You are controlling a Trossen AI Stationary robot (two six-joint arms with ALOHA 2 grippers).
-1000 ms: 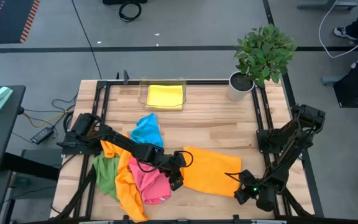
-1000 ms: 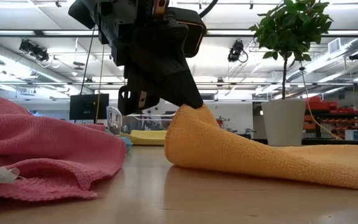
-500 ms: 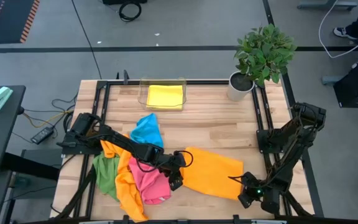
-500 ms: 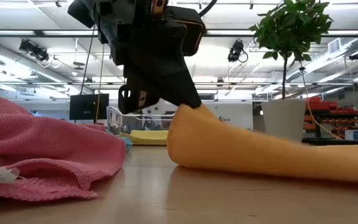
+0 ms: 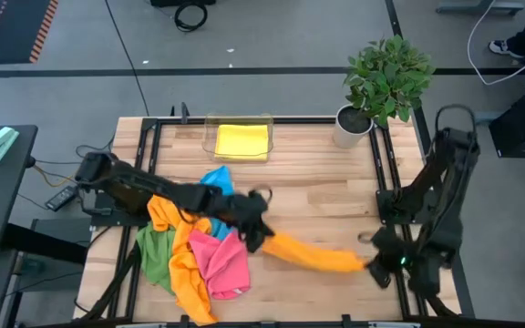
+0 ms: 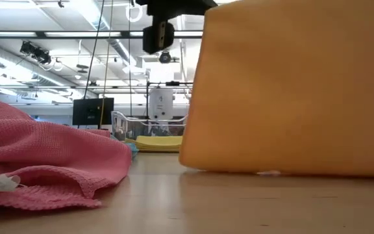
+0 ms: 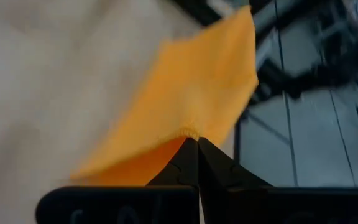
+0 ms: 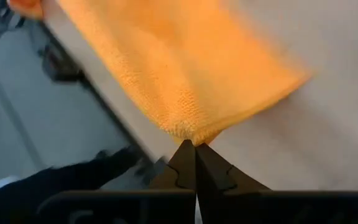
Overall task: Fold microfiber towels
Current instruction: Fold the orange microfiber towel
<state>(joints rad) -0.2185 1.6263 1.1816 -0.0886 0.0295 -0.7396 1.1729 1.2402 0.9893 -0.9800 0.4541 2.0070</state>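
Observation:
An orange microfiber towel (image 5: pixel 313 255) is stretched between my two grippers over the table's near middle. In the low view it (image 6: pixel 291 91) hangs as a broad sheet, and its lower edge is down at the table top. My left gripper (image 5: pixel 255 233) is shut on its left end. My right gripper (image 5: pixel 375 265) is shut on its right end. A heap of pink (image 5: pixel 223 264), orange (image 5: pixel 186 269), green (image 5: pixel 153 251) and blue (image 5: pixel 215 189) towels lies at the near left. A yellow towel (image 5: pixel 241 141) lies in the clear tray. My left gripper pinches a corner of the orange towel's hemmed edge (image 7: pixel 190 132) between its two fingertips. The towel spreads away from the fingers and hangs below them, drawn out toward my right gripper. My right gripper pinches the towel's other corner (image 8: pixel 188 135) between its two fingertips. The cloth bunches at the pinch and runs away from the fingers toward my left gripper, held up off the table at this end.
The clear tray (image 5: pixel 210 137) stands at the far middle. A potted plant (image 5: pixel 383 77) stands at the far right corner. Black frame rails (image 5: pixel 386 164) run along the table's sides. Bare wood (image 5: pixel 308 182) lies between the tray and the held towel.
Both grippers have risen with the orange towel. My left gripper has gone up and toward the far edge, my right gripper up and toward the right edge. The towel, which lay flat, is now lifted and drawn out into a hanging sheet between them.

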